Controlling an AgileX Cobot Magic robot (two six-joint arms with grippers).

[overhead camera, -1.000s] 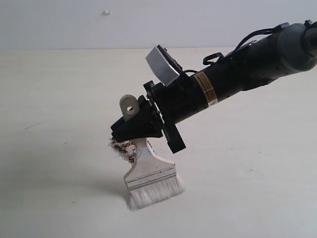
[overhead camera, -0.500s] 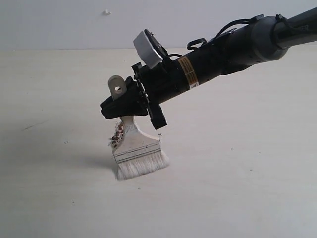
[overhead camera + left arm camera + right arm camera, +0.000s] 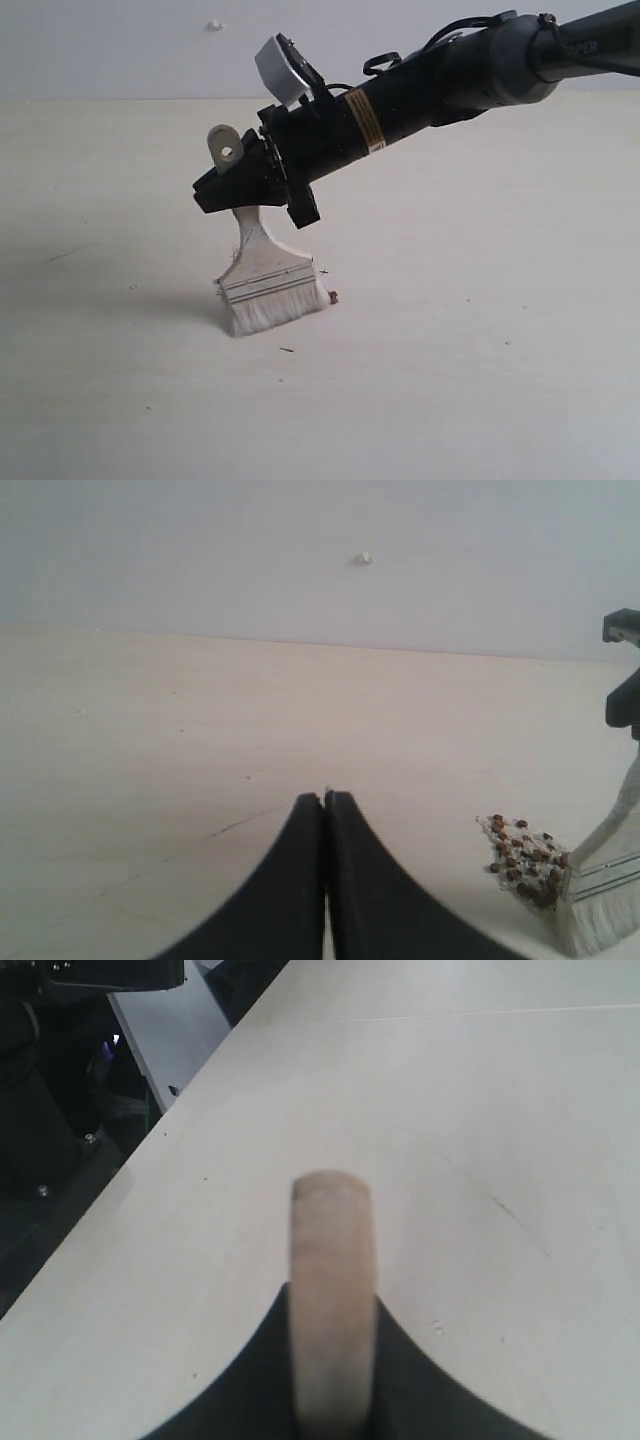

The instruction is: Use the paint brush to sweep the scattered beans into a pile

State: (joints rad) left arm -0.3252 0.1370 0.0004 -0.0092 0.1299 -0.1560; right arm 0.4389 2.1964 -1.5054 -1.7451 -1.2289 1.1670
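My right gripper is shut on the pale wooden handle of the paint brush, which stands tilted with its whitish bristles on the table. The holed handle end sticks up past the jaws. One bean lies just right of the bristles. In the exterior view the brush head hides the pile. The left wrist view shows the pile as a small dense cluster of reddish-brown beans and pale grains against the paint brush. My left gripper is shut on nothing, a short way from the pile. The handle fills my right gripper.
The pale table runs back to a grey wall with a small white speck. A thin dark sliver lies in front of the bristles. In the right wrist view the table edge drops off beside dark equipment.
The right arm has carried the brush up and to the left in the exterior view. The bean cluster, visible beside the handle before, is now hidden behind the brush head.
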